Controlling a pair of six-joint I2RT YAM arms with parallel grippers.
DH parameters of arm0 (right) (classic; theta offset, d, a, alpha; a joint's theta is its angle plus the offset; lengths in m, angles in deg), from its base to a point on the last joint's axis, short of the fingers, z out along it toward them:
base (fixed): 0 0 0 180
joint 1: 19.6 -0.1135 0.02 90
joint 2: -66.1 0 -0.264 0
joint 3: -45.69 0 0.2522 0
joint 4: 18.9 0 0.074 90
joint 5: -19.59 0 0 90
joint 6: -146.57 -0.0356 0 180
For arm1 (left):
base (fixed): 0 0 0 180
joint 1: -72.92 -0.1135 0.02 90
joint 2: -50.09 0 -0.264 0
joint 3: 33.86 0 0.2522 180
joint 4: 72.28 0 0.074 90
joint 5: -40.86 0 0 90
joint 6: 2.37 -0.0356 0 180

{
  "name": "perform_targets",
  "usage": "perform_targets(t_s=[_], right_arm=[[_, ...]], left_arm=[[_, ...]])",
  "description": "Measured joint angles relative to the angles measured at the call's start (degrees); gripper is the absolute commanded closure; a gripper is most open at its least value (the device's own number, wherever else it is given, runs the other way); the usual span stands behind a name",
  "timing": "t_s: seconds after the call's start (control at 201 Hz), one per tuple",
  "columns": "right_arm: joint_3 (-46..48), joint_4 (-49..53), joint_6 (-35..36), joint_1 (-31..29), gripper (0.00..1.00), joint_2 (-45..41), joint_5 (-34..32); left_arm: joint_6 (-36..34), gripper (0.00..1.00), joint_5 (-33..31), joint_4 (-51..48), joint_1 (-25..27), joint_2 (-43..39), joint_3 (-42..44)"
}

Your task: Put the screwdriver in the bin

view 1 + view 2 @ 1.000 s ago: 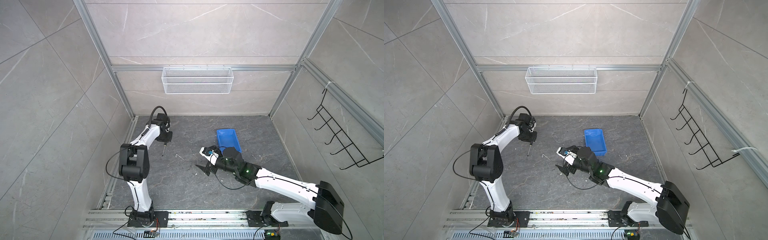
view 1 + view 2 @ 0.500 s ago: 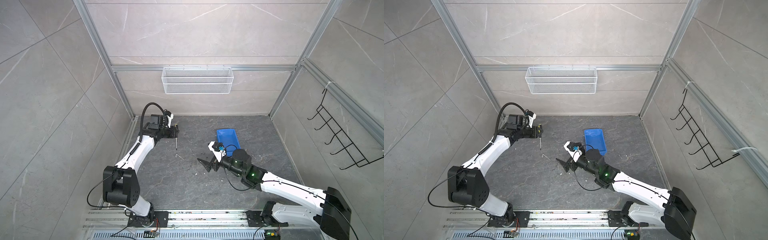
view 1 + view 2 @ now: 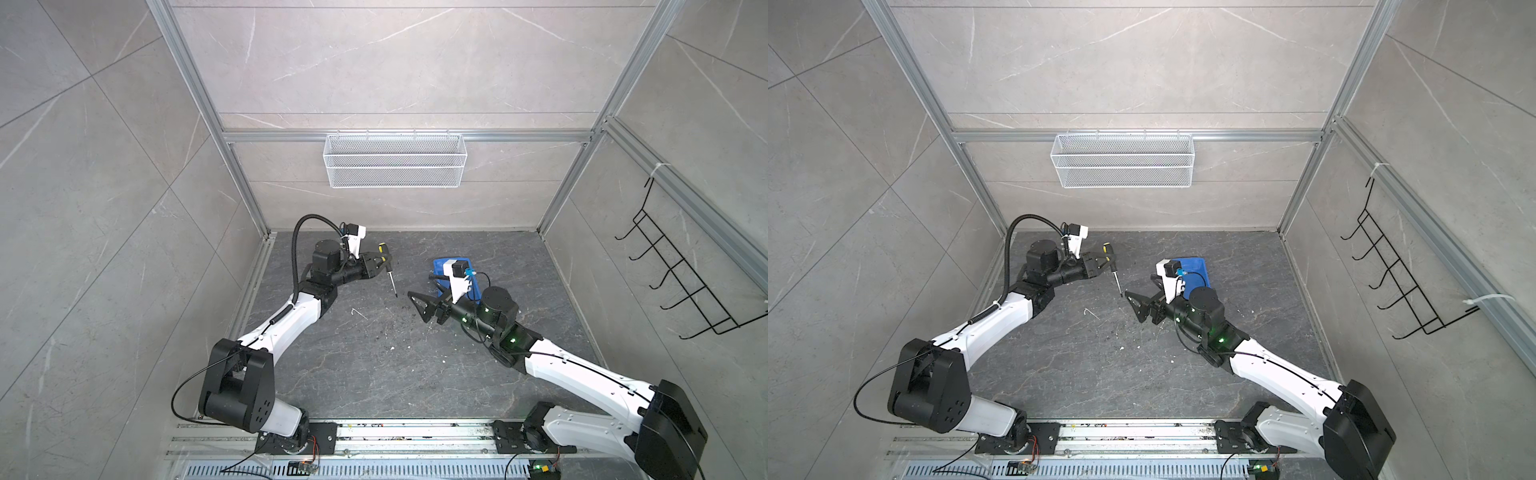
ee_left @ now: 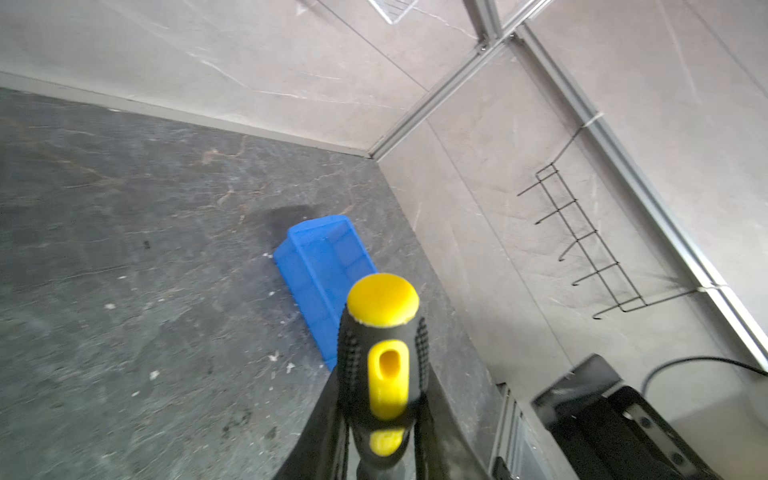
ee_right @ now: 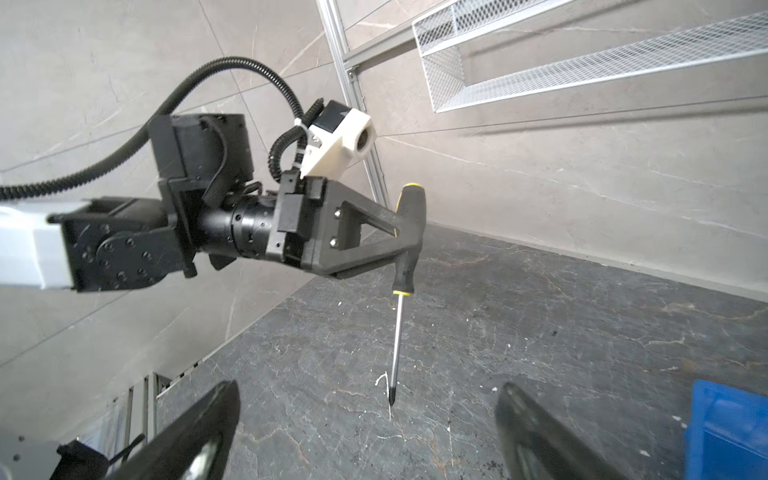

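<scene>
My left gripper (image 3: 380, 264) (image 3: 1106, 264) is shut on the black-and-yellow handle of the screwdriver (image 3: 385, 259) (image 3: 1109, 257). The screwdriver hangs upright above the floor with its thin shaft pointing down. The left wrist view shows the handle (image 4: 384, 353) clamped between the two fingers. My right gripper (image 3: 424, 291) (image 3: 1142, 293) stands open and empty, facing the screwdriver (image 5: 399, 324) from a short distance. The blue bin (image 3: 473, 286) (image 3: 1194, 270) (image 4: 328, 257) (image 5: 727, 432) sits on the floor behind the right wrist, which partly hides it.
A white wire basket (image 3: 395, 166) (image 3: 1121, 166) hangs on the back wall. A black hook rack (image 3: 673, 282) is on the right wall. A small bent white piece (image 3: 358, 312) and crumbs lie on the dark floor between the arms.
The left arm has swung to the right, away from the left wall, carrying the screwdriver towards the middle. The right gripper has drawn back a little and turned to face it, still open.
</scene>
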Motion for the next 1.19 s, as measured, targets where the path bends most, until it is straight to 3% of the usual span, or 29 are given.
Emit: perform_targets(t_s=[0.199,0.502,0.657,0.925,1.194], right_arm=[[0.0,-2.82,-7.96,4.31,0.1,2.58,5.03],[0.0,-5.97,-12.35,5.6,0.19,6.78,11.17],[-0.02,-7.02,-13.75,5.6,0.39,8.41,12.96],[-0.22,-8.39,-14.43,5.79,1.0,9.05,15.23],[-0.31,-8.76,-14.21,5.64,1.0,9.07,15.87]], left_arm=[[5.03,1.0,2.4,7.89,4.13,0.04,0.39],[7.54,1.0,6.64,11.74,6.73,0.09,0.5],[7.72,1.0,7.41,11.98,7.08,0.09,0.5],[7.72,1.0,7.48,11.96,7.08,0.09,0.5],[8.04,0.97,7.45,11.89,7.08,0.09,0.5]])
